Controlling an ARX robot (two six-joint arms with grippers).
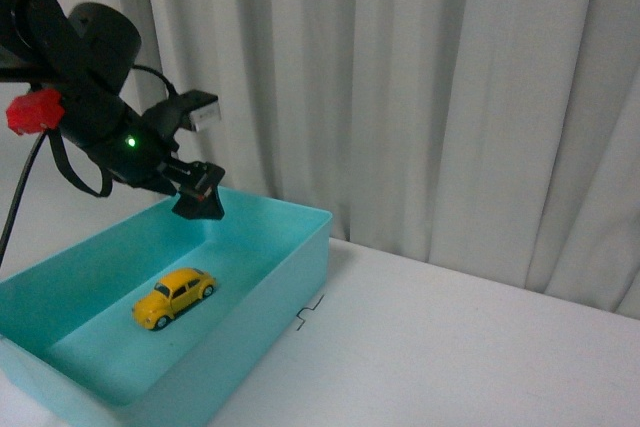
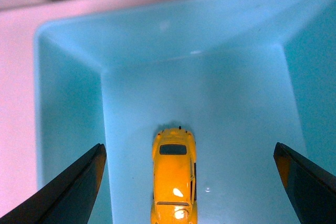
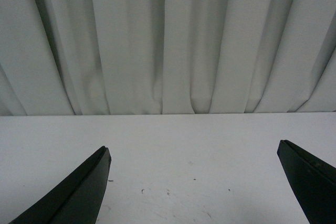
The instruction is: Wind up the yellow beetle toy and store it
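The yellow beetle toy (image 1: 174, 297) rests on its wheels on the floor of a teal bin (image 1: 290, 247), near the middle. My left gripper (image 1: 198, 197) hangs open above the bin's far end, clear of the toy. In the left wrist view the yellow beetle toy (image 2: 174, 177) lies below, between the spread fingers (image 2: 79, 182), untouched. My right gripper (image 3: 191, 182) is open over bare white table, holding nothing; it does not show in the front view.
The white table (image 1: 450, 347) stretches to the right of the bin, with a small black mark (image 1: 310, 313) by the bin's side. A pale curtain (image 1: 420, 87) hangs along the back. A red part (image 1: 35, 110) sits on the left arm.
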